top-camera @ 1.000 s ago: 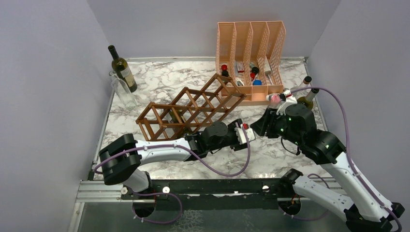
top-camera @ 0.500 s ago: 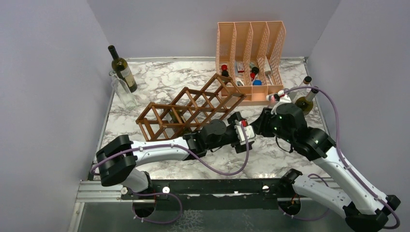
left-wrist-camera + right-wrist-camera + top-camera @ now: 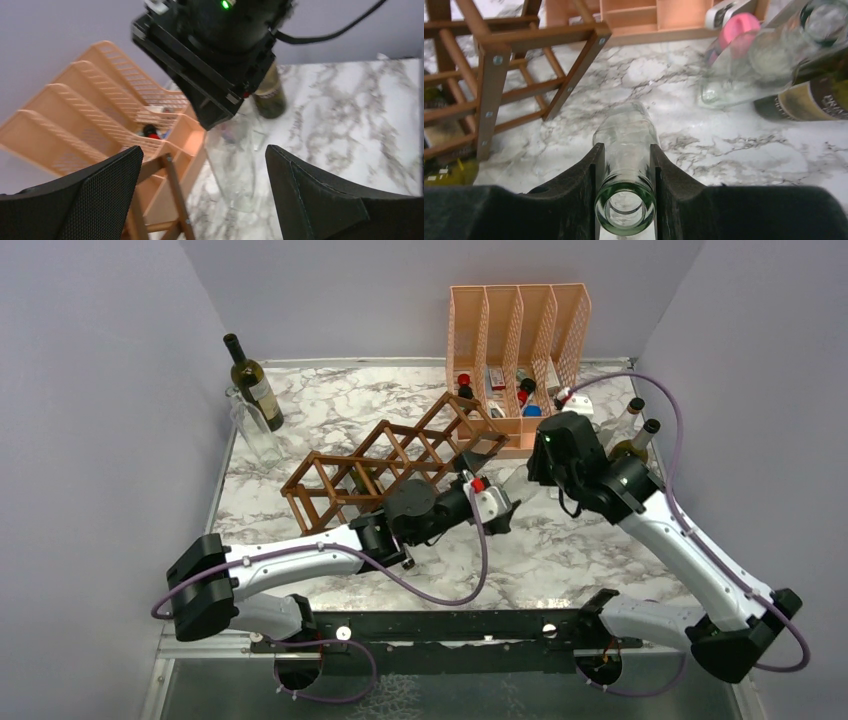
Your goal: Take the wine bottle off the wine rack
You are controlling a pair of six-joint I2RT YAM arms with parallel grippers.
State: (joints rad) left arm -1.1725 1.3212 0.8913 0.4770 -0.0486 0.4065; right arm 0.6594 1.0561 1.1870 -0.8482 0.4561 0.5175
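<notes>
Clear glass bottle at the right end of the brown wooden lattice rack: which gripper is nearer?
Right. The right gripper grips the clear glass bottle by its neck; the left gripper is open and faces the bottle, not touching it.

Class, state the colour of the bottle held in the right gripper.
The bottle is clear glass, faintly green at its mouth; the right wrist view shows it best.
</notes>
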